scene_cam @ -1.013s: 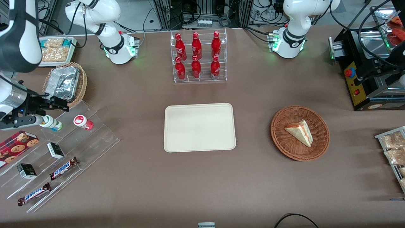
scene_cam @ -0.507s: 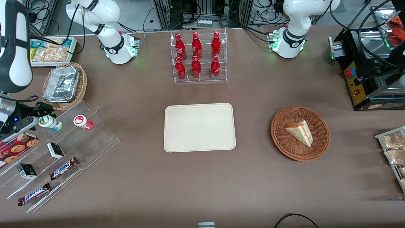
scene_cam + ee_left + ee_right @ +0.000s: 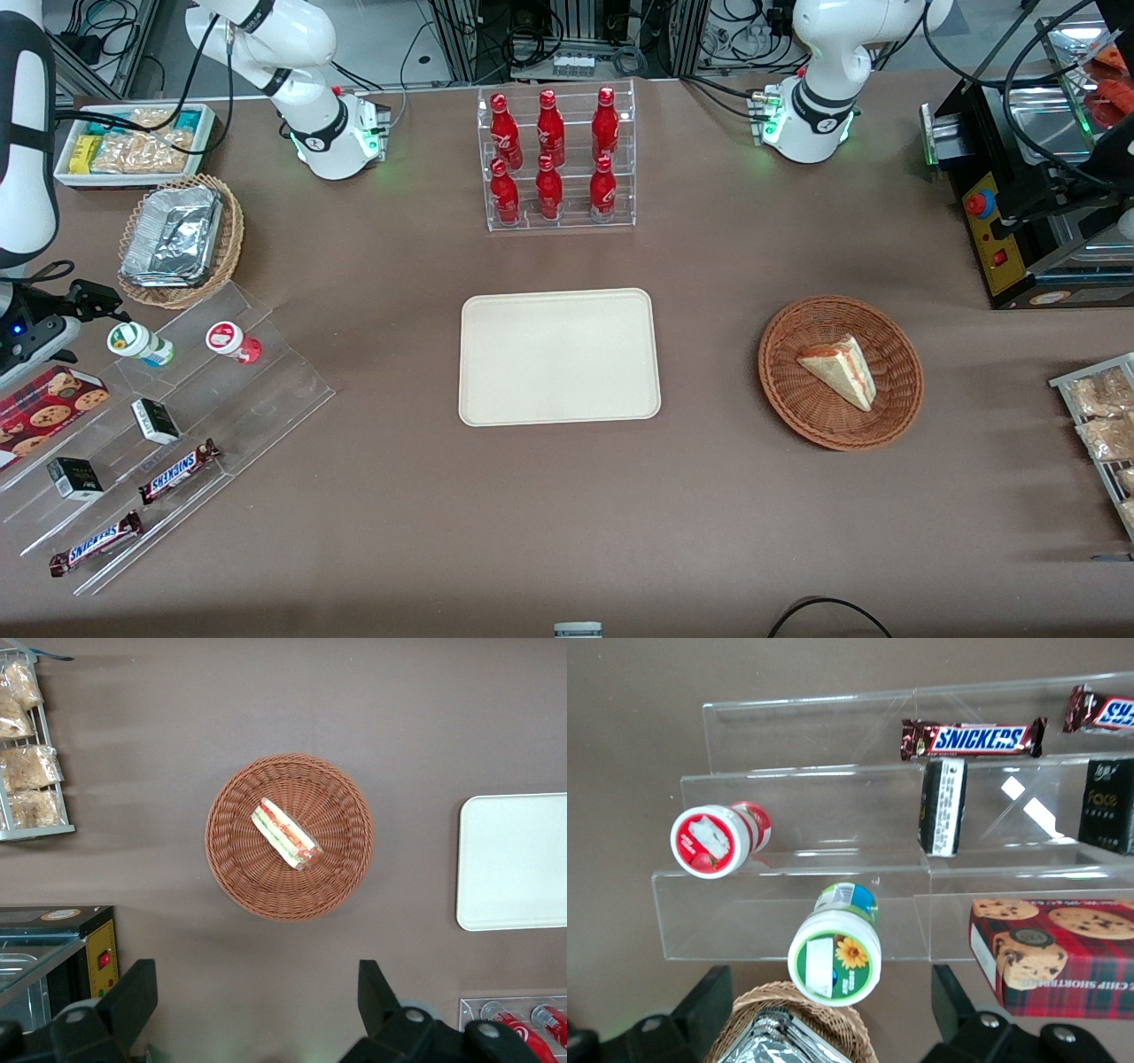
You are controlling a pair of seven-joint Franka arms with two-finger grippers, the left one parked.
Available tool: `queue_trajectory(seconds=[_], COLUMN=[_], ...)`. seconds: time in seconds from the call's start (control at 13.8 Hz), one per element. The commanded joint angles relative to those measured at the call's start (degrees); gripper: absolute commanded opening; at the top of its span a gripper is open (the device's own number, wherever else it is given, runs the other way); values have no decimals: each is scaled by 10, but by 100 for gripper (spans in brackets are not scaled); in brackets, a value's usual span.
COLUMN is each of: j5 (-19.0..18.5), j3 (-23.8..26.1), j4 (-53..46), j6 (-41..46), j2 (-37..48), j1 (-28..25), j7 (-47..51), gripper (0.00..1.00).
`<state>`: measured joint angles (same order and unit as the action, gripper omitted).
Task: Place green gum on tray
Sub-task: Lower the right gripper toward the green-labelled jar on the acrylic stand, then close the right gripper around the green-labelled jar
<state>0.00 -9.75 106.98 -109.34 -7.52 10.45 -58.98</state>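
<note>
Brown table [image 3: 399, 496] is carrying a clear acrylic stepped rack [image 3: 221, 390] displaying the small white green-lidded gum canister [image 3: 137, 344]; the robot's black two-finger hand [image 3: 833, 1014] is hovering released beside it, cream rectangular tray [image 3: 559, 356] waiting well apart.

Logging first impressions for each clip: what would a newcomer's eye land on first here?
Probably the clear rack of red bottles, standing farther from the front camera than the bare cream tray at mid-table. Next, the green gum on the clear stepped shelf at the working arm's end, beside the red-lidded canister, with the gripper open just above it.
</note>
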Motion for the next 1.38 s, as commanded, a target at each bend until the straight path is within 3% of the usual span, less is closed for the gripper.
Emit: queue_trajectory(seconds=[0.0, 0.36, 1.09, 1.23, 1.3], j5=[5, 17, 17, 16, 16], j3=[3, 3, 3, 3, 3], j4=[23, 96, 142, 145, 147], j6=[-10, -74, -161, -165, -166], j2=[11, 40, 39, 39, 39], j1=[13, 14, 13, 13, 12], j7=[-4, -2, -2, -2, -3], gripper=[100, 100, 100, 89, 63])
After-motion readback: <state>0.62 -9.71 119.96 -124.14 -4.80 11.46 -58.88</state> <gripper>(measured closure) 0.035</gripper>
